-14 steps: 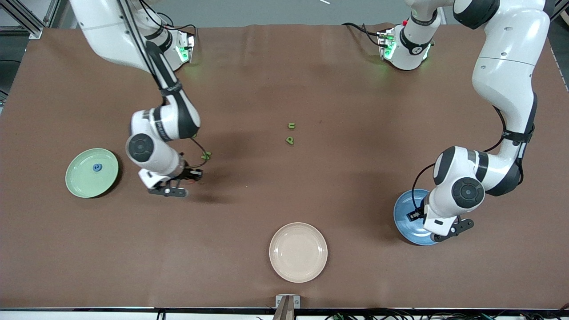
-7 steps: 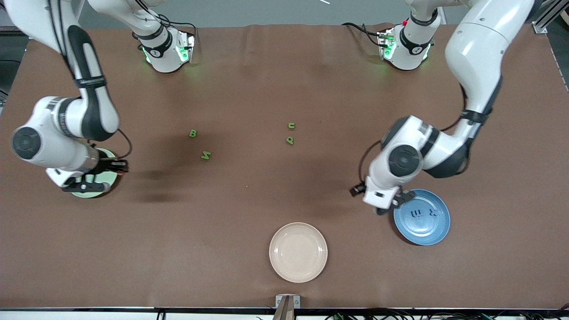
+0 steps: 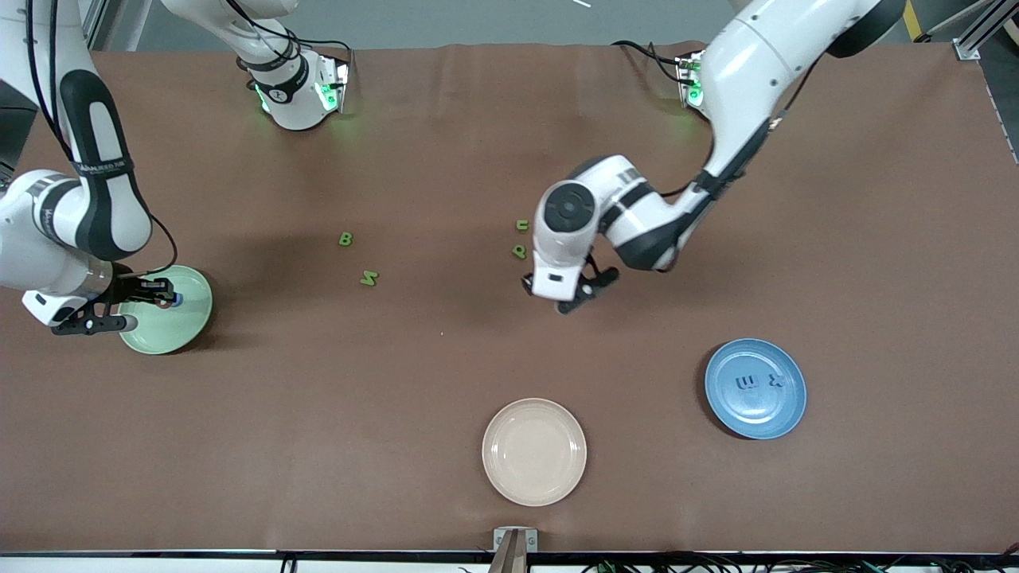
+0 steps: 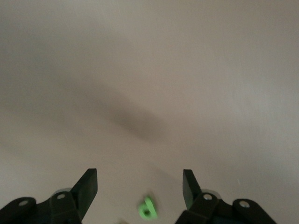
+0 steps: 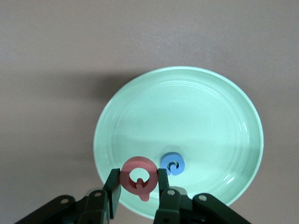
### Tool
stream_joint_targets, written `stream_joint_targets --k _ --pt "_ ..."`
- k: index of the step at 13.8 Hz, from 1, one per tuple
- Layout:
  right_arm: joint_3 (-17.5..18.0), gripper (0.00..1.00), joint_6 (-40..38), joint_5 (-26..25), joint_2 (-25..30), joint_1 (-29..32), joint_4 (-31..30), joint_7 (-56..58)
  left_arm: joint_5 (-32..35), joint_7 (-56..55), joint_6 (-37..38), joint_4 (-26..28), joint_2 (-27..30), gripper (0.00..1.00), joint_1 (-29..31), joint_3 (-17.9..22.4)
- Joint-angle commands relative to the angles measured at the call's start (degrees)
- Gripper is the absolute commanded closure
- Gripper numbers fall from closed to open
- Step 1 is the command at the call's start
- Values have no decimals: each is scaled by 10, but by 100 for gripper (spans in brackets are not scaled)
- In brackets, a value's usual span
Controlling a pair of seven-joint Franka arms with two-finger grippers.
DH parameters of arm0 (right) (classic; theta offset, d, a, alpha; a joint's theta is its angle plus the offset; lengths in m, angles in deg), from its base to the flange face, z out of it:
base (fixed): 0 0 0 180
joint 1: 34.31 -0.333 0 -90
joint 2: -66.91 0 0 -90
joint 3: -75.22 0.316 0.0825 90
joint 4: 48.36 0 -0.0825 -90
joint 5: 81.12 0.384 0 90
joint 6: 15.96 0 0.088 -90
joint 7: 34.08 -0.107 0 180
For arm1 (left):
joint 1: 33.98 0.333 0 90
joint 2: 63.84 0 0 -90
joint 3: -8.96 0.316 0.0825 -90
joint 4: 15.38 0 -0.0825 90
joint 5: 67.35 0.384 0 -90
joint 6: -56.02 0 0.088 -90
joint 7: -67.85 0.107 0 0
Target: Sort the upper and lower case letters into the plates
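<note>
While clamped in the right hand (image 5: 138, 189), red letter (image 5: 138, 176) looks ring-shaped.

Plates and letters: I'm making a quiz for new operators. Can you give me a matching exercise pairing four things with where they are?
1. red letter
2. blue plate
3. cream plate
4. pale green plate

A. holds one blue letter
B. holds nothing
C. clamped in the right gripper's jaws
D. holds two blue letters

Pairs: 1-C, 2-D, 3-B, 4-A
</note>
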Motion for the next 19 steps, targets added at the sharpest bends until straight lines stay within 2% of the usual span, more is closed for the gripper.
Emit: stream_joint_targets --k 1,6,9,10,11,12,15,16,19 --pt "13 79 39 1 -22 9 -14 5 8 -52 -27 10 -9 24 -22 4" --pt "14 79 89 4 -58 10 -12 3 9 -107 -93 62 -11 31 -33 6" --pt "14 76 91 11 -60 10 -11 4 9 -122 -105 65 -18 36 -42 9" --pt "14 56 89 12 -60 8 -9 3 10 -123 -105 65 -20 37 -47 12" --pt "14 16 83 12 -58 5 -8 0 11 -128 -106 65 -22 39 -49 12" --pt "14 0 70 11 -48 2 -7 -1 13 -138 -111 65 -27 40 -49 12" --pt "13 0 -54 11 10 -26 27 -14 54 -173 -120 63 -38 40 -49 12" --pt "14 0 -93 11 29 -43 35 -42 64 -182 -121 63 -45 41 -49 12" --pt "13 0 -139 10 66 -133 31 -194 73 -190 -123 60 -53 42 -50 12"
